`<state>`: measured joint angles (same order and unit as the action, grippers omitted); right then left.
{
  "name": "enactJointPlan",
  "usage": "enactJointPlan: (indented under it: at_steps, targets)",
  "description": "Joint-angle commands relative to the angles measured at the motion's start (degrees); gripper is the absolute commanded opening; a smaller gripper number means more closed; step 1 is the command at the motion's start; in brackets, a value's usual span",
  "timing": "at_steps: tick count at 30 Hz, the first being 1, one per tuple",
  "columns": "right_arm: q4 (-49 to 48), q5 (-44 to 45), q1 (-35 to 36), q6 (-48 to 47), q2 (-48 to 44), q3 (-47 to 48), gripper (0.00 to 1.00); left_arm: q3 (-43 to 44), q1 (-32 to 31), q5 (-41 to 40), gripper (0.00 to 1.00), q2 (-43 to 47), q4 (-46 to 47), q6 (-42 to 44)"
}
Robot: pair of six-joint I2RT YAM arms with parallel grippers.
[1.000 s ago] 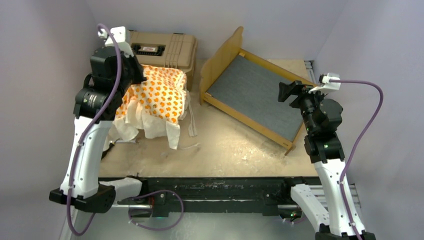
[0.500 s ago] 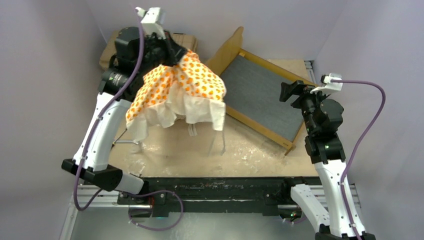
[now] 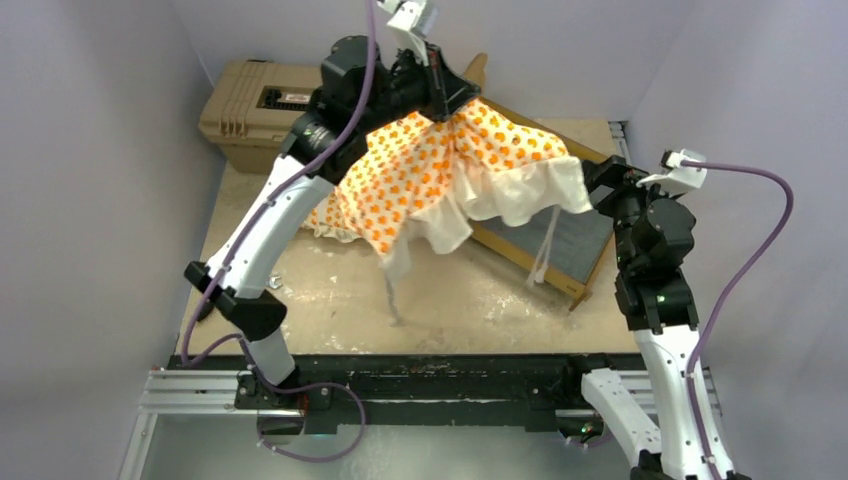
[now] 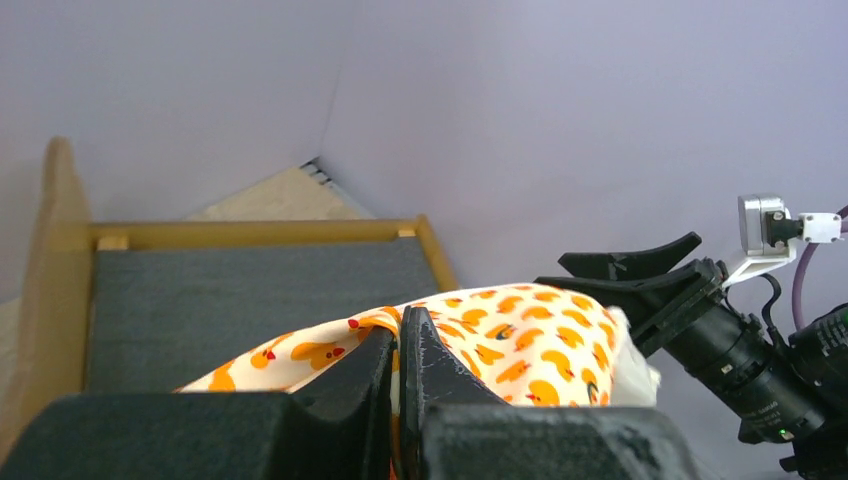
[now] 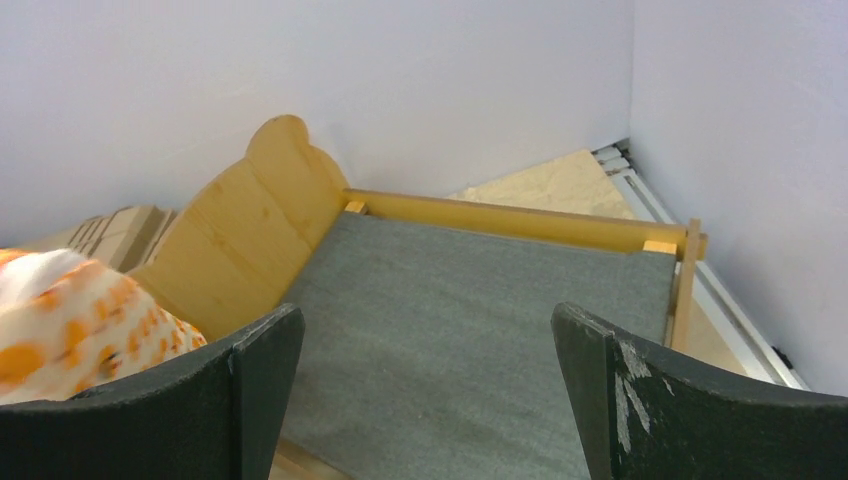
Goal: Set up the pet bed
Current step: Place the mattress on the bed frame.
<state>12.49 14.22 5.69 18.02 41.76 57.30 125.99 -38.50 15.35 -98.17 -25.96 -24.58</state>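
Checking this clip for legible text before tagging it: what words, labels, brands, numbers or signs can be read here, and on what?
No text is readable in any view.
Red-and-white label on the tan hard case: too small and blurred to read.
Cloth: orange printed pattern only, no lettering visible.

Lavender walls (image 3: 90, 150), pale wooden tabletop (image 3: 450, 300)

I count one bed frame (image 5: 260, 215), one patterned cloth (image 3: 440, 165), one tan case (image 3: 255, 105) and two grippers: the left gripper (image 4: 400, 330) and the right gripper (image 5: 425, 320).
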Motion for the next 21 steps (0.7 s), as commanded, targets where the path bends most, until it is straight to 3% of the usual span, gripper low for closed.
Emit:
enactJointPlan:
  at_steps: [1, 5, 14, 18, 21]
  targets:
    - [0.85, 6.88, 0.24, 2.32, -1.74, 2.95, 0.99, 7.61, -3.39, 5.82, 0.00, -6.46, 8.20, -2.23]
    - [1.52, 11.13, 0.28, 2.33, -3.32, 3.34, 0.99, 13.23, -6.92, 7.85, 0.00, -11.39, 8.98, -2.64]
    - [2.06, 17.49, 0.28, 2.54, -6.19, 3.26, 0.99, 13.22, -12.29, 12.25, 0.00, -15.55, 14.74, -4.83]
    - [2.00, 17.36, 0.28, 2.66, -6.35, 3.18, 0.99, 12.80, -12.89, 13.73, 0.00, -18.36, 14.67, -2.50]
    - [2.18, 16.72, 0.24, 2.57, -6.34, 2.93, 0.99, 9.17, -12.96, 10.37, 0.00, -19.18, 13.66, 2.94]
